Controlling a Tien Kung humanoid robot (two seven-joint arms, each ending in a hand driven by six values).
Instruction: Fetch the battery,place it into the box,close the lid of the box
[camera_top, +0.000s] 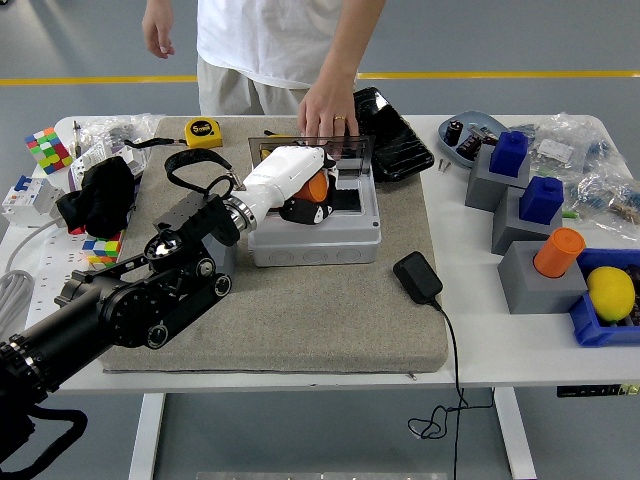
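Orange battery (316, 187) gripped in the robot's left hand (300, 190), held over the open grey box (314, 226) on the mat (300, 310) toward the table's (470, 330) far edge, a person's hand (325, 108) resting on the raised lid (345, 150).

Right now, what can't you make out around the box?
Head view only:
- Box opening: left hand covers it.
- Orange battery: mostly hidden under the fingers; contact with box unclear.
- Person's fingers: partly behind the lid.
- Right arm: out of view.

Lab: cluttered white test table (520, 340)
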